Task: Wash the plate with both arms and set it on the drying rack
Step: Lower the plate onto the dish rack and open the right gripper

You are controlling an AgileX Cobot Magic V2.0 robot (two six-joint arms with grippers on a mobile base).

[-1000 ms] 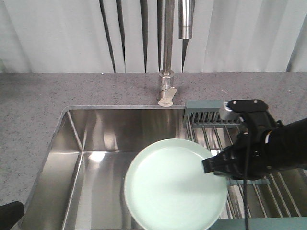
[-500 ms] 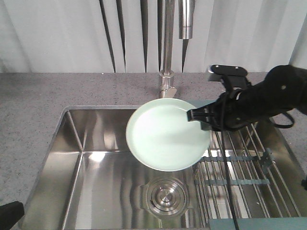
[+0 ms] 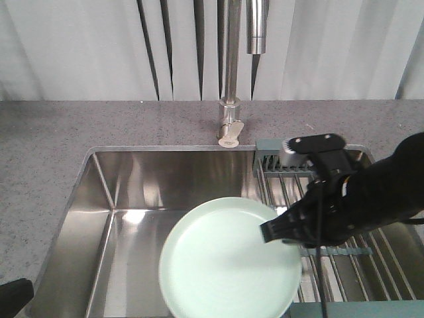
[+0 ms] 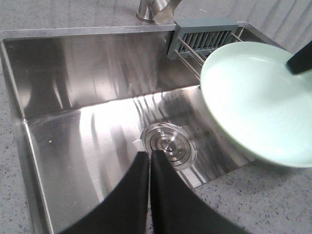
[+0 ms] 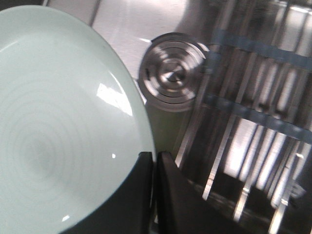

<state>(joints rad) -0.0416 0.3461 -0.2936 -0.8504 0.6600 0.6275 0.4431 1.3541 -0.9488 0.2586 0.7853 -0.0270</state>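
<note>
Gripping the plate (image 3: 228, 262) by its rim, the right end effector (image 3: 273, 232) holds it over the sink (image 3: 106, 199), likely for washing; the left end effector (image 4: 149, 163) is closed, empty.

Right claw (image 5: 154, 157) clamped on plate (image 5: 58, 126) rim, left claw (image 4: 148, 157) closed

sink (image 3: 132, 192): brushed stainless, strong reflections; drain (image 4: 168, 145): ringed polished steel; plate (image 3: 225, 265): smooth, soft sheen; rack (image 3: 268, 159): bare steel bars, matt grey-green plastic ends; surface (image 3: 66, 126): speckled grey stone look, matt; tap (image 3: 230, 66): polished metal
</note>
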